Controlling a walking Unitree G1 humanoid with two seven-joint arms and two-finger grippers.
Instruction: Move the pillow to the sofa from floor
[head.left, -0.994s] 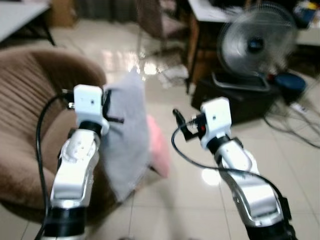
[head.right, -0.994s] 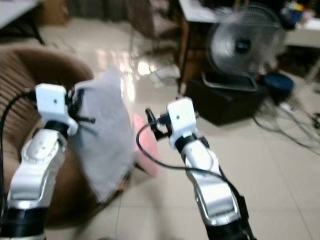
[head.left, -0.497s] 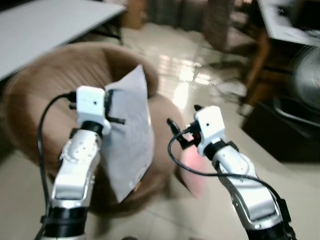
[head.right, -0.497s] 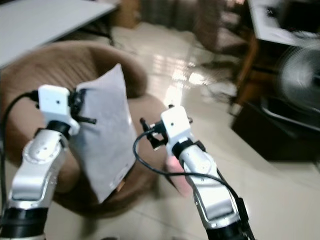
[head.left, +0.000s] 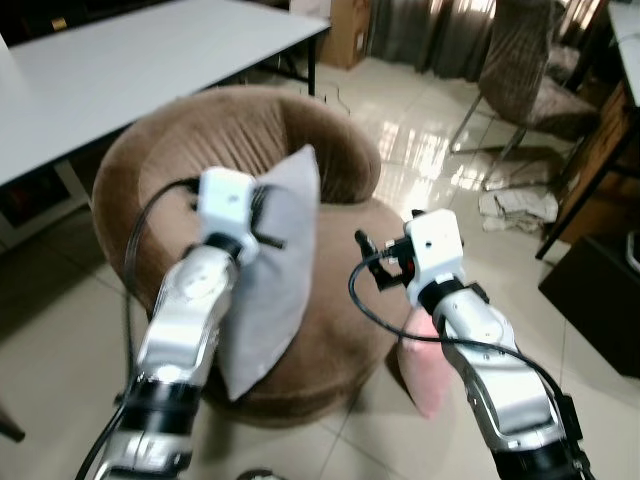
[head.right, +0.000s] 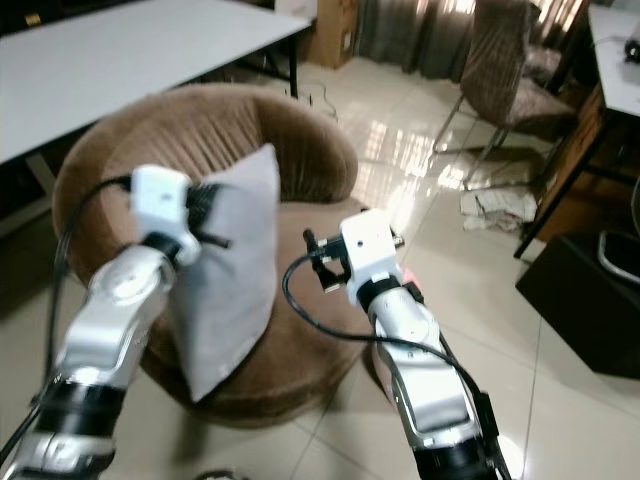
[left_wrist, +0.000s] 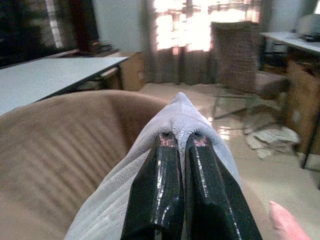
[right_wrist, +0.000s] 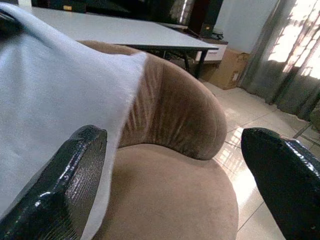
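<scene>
A white table (head.left: 120, 70) stands behind a round brown sofa chair (head.left: 240, 140) with a curved back. Over the chair's seat hangs the grey pillow (head.left: 275, 270), upright, its top corner pinched between the pressed-together fingers of the left gripper (left_wrist: 181, 142). A pink cushion (head.left: 428, 370) lies on the tiled floor (head.left: 590, 400) beside the chair's base. The right gripper (right_wrist: 175, 165) hovers beside the pillow, its fingers (right_wrist: 70, 175) spread wide and holding nothing.
</scene>
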